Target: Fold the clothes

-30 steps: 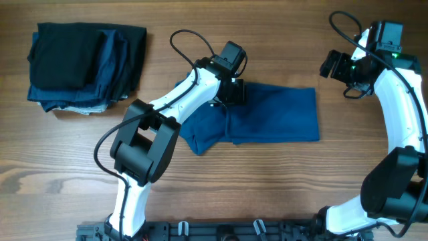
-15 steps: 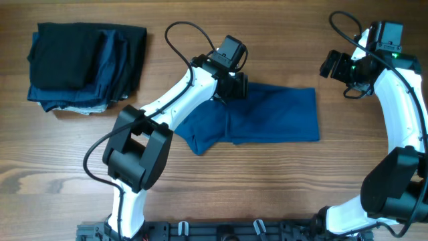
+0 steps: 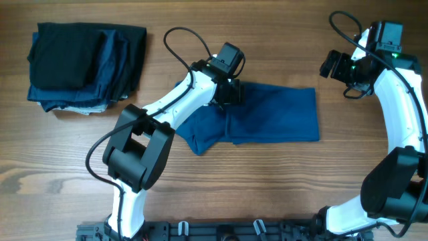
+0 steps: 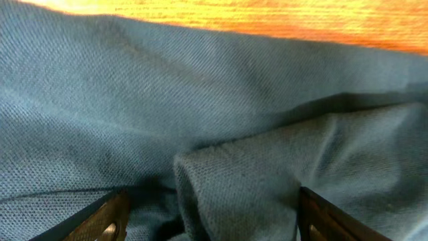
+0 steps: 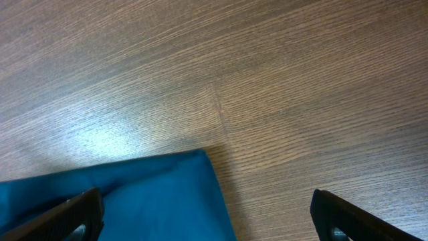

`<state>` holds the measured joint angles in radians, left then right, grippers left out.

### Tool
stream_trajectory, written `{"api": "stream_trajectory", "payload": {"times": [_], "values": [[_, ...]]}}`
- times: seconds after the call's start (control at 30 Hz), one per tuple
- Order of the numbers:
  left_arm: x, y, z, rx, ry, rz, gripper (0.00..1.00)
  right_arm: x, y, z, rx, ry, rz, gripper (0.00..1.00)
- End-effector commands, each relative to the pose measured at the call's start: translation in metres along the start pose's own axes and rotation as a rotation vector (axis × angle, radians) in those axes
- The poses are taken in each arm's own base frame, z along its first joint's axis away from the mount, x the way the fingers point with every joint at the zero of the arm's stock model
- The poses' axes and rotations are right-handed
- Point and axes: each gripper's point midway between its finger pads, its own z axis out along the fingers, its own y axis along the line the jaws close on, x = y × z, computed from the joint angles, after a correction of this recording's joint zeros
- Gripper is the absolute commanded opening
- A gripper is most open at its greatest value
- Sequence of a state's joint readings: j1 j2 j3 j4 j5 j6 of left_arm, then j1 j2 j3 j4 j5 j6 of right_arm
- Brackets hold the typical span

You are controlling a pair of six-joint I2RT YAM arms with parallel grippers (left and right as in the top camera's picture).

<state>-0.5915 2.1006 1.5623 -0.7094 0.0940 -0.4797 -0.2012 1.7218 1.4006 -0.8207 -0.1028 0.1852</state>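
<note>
Polo shirt, blue, lay near the middle of the wooden table, folded into a long band running left to right. Its right end was flat and square-cornered. Its left end was rumpled, with a loose flap angled toward the near edge of the table. In the left wrist view the knit fabric filled almost the whole frame, with a raised, rounded fold in the lower middle and a strip of bare wood along the top.

The left gripper was down on the left part of the shirt, at its far edge. Its fingers showed in the two lower corners of the wrist view, spread well apart, with the raised fold between them. The fold was not pinched, and I could not tell whether either finger touched the cloth.

The right gripper hung off the shirt, beyond its far right corner, over bare wood. Its fingers were spread wide with nothing between them, and its wrist view caught only the shirt's corner at the lower left.

A stack of dark garments, black folded on top of navy, sat toward the far left of the table, well apart from the shirt.
</note>
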Motion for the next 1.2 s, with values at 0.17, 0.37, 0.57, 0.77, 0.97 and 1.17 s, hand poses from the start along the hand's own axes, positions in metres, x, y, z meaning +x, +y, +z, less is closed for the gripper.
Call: {"api": "stream_trajectory", "payload": {"times": [0.17, 0.37, 0.57, 0.77, 0.97, 1.17], "values": [[-0.013, -0.006, -0.002, 0.023, -0.061, 0.007, 0.60, -0.002, -0.002, 0.002, 0.016, -0.005, -0.003, 1.00], [-0.012, -0.010, -0.002, 0.044, -0.053, 0.008, 0.46, -0.002, -0.002, 0.002, 0.016, -0.005, -0.003, 1.00], [-0.012, -0.010, -0.002, 0.044, -0.053, 0.008, 0.49, -0.002, -0.002, 0.002, 0.016, -0.005, -0.002, 1.00], [-0.008, -0.006, 0.009, 0.031, -0.033, 0.005, 0.54, -0.002, -0.002, 0.002, 0.016, -0.005, -0.002, 1.00], [-0.008, -0.005, 0.015, 0.030, -0.031, 0.006, 0.27, -0.002, -0.002, 0.002, 0.016, -0.005, -0.002, 1.00], [-0.020, -0.014, 0.000, 0.060, -0.080, 0.011, 0.06, -0.002, -0.002, 0.002, 0.016, -0.005, -0.003, 1.00]]}}
